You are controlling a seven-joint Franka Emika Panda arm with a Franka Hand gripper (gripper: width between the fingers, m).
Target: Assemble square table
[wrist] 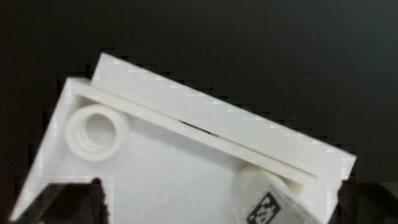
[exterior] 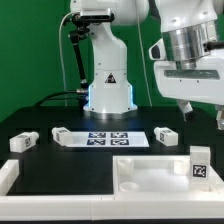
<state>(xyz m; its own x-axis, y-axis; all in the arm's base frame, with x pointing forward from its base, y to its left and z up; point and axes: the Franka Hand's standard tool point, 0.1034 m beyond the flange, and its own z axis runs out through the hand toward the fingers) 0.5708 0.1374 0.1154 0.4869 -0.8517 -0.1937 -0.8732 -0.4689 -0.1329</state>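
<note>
A black tabletop (exterior: 40, 160) carries loose white furniture parts in front of a white robot arm's base (exterior: 108, 80). Nearest the exterior camera lies the large white plastic square top (exterior: 150, 187) of the table, flat, with its raised rim (wrist: 214, 132) facing up. A short white block with a black-and-white tag (exterior: 200, 167) stands at the top's near edge, toward the exterior view's right. Whether it rests on the top or just beside it cannot be told.

Three short white blocky legs lie farther back, apart from the top. One (exterior: 22, 142) is at the exterior view's left. The other two (exterior: 62, 133) (exterior: 163, 134) flank the thin flat white marker board (exterior: 110, 138), one just beside each end.

The claw (exterior: 201, 113) hangs in the air above the right part of the square top, touching nothing. The wrist view looks down on one corner of the top, showing a round hole (wrist: 93, 131) inside the rim. The dark fingertips (wrist: 63, 205) sit far apart there, so the claw is spread wide and empty.
</note>
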